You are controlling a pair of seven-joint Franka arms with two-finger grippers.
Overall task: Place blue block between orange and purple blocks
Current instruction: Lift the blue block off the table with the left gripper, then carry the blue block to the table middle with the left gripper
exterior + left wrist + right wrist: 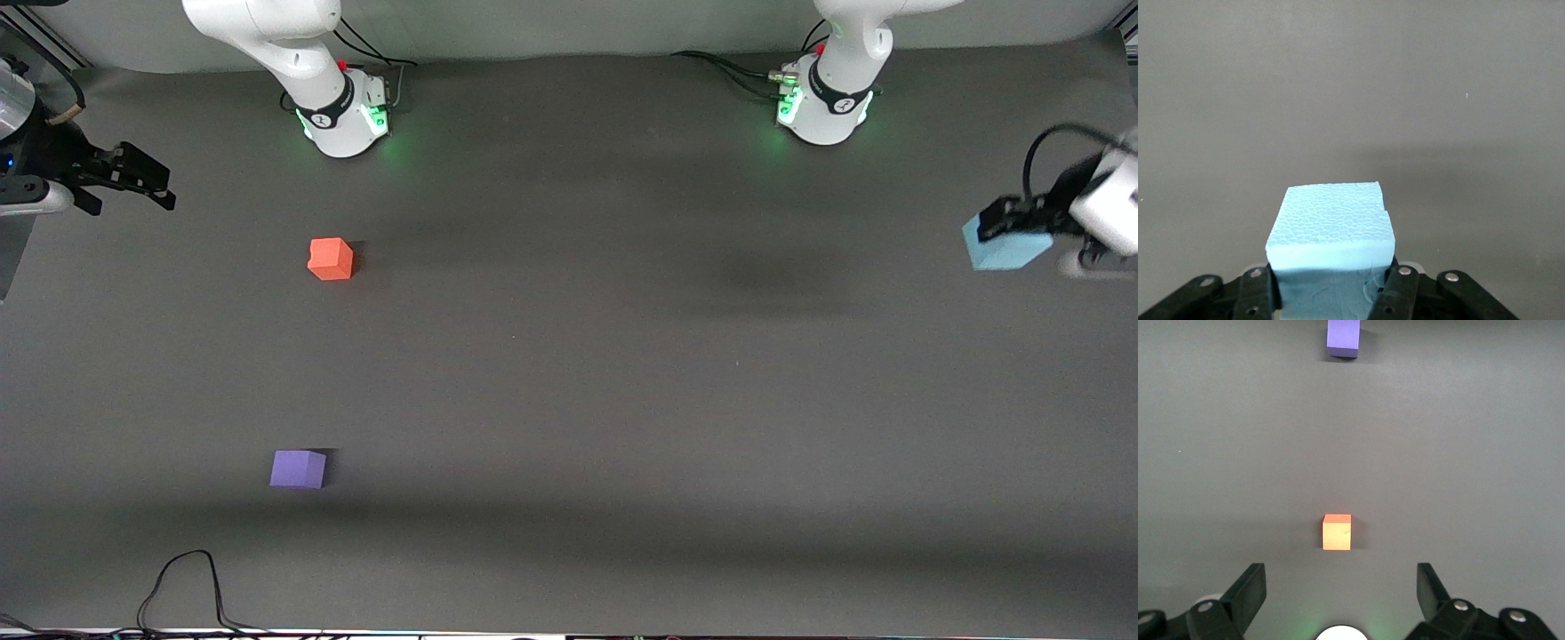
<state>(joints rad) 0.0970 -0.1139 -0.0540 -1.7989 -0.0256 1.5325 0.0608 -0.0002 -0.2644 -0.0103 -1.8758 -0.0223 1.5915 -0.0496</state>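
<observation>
My left gripper (1003, 228) is shut on the blue block (1006, 252) and holds it in the air over the left arm's end of the table. In the left wrist view the blue block (1331, 223) sits between the black fingers of the left gripper (1331, 288). The orange block (330, 259) lies on the table toward the right arm's end. The purple block (298, 468) lies nearer the front camera than the orange one. My right gripper (147, 182) waits open and empty at the right arm's end. The right wrist view shows the right gripper (1341, 590), the orange block (1337, 532) and the purple block (1343, 338).
The right arm's base (342, 111) and the left arm's base (825, 107) stand at the table's back edge with cables beside them. A black cable (182, 587) loops on the table's front edge, near the purple block. The dark mat (622, 373) lies bare between the blocks.
</observation>
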